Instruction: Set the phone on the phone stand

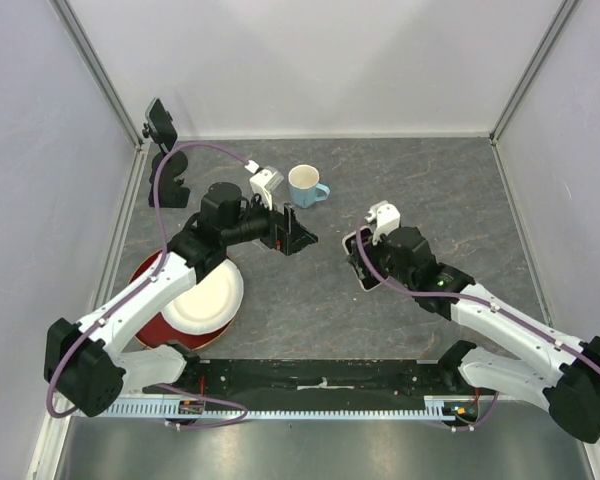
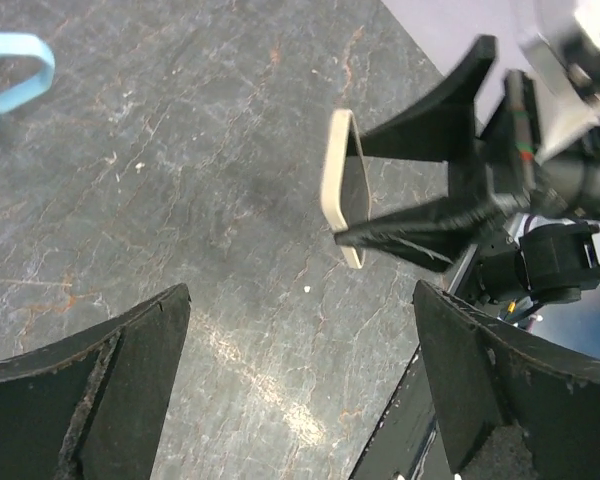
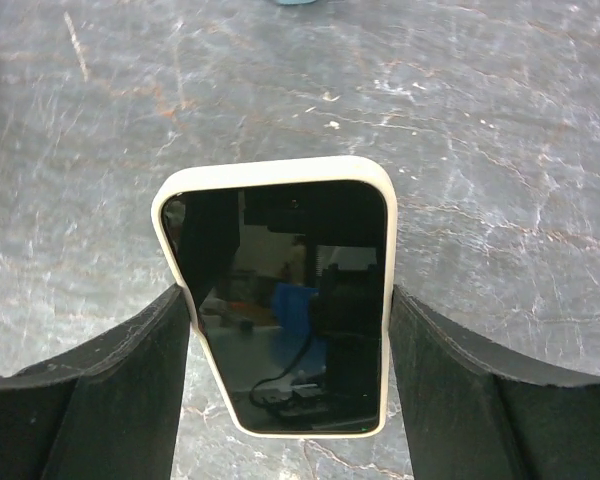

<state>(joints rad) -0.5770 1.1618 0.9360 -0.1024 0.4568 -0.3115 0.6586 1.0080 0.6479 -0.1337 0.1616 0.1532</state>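
White-cased phone (image 3: 278,240) clamped in right claw (image 3: 288,310); left claw (image 2: 300,295) apart, empty, facing it.

1. From above, the right gripper (image 1: 363,258) covers most of the phone (image 1: 366,285); only its pale rim and parts of its dark screen show.
2. The left wrist view's left edge cuts off the mug (image 2: 20,43).
3. The white plate (image 1: 208,295) hides much of the red plate (image 1: 143,275).

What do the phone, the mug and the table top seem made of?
The phone: glossy glass front, it mirrors the room; cream case, probably matte silicone or plastic. The mug: likely glazed ceramic, pale blue, smooth. The table top: dark veined stone, or a print of it.
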